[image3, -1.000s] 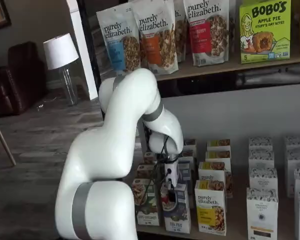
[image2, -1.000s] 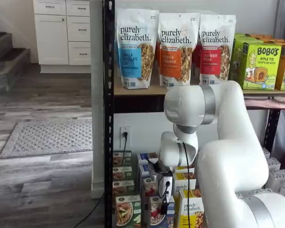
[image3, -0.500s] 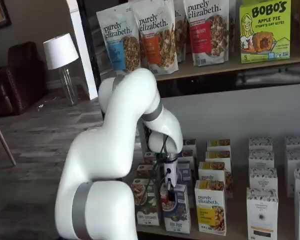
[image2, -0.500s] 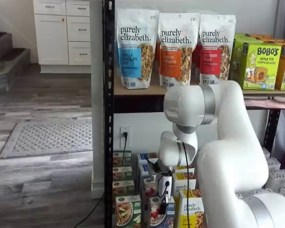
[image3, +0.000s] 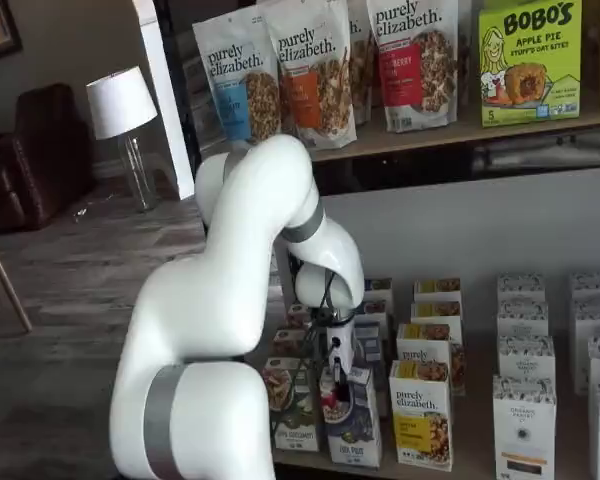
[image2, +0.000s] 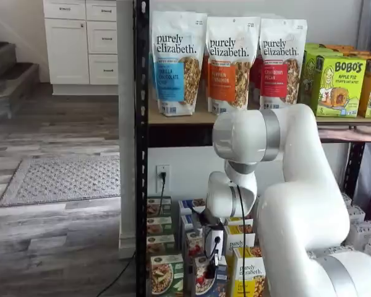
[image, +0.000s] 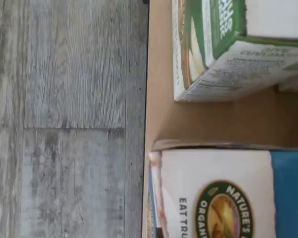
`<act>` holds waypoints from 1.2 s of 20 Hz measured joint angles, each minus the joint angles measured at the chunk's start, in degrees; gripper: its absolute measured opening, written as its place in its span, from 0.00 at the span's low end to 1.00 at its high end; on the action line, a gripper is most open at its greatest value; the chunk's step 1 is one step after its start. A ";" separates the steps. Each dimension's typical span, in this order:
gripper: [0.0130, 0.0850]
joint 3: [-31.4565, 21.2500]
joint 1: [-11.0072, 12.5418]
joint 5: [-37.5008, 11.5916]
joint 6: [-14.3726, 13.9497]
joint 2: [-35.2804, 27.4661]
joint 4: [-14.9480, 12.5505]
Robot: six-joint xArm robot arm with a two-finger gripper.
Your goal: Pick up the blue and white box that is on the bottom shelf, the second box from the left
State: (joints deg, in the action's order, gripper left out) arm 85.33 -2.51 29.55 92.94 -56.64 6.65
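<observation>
The blue and white box (image3: 358, 430) stands at the front of the bottom shelf (image3: 472, 440), between a green carton (image3: 292, 410) and a yellow "purely elizabeth" carton (image3: 420, 415). It also shows in a shelf view (image2: 204, 281). My gripper (image3: 332, 385) hangs straight down onto the box's top, its black fingers closed on it, and the box leans slightly. The gripper also shows in a shelf view (image2: 212, 267). In the wrist view the box's white and blue top (image: 213, 193) is very close, with the green carton (image: 213, 49) beside it on the tan board (image: 228, 119).
More cartons stand in rows behind the front ones. White cartons (image3: 525, 420) fill the shelf's right side. A black rack post (image2: 141, 154) stands left of the boxes. Granola bags (image2: 229, 62) sit on the upper shelf. Grey wood floor (image: 74, 119) lies past the shelf edge.
The arm has crept sideways a little. The blue and white box's top has tipped slightly under the gripper. The other cartons have not moved.
</observation>
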 joint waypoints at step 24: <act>0.44 -22.74 -2.57 -7.11 4.86 16.15 7.56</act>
State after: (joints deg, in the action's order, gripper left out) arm 62.59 -5.08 22.44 97.80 -40.49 14.21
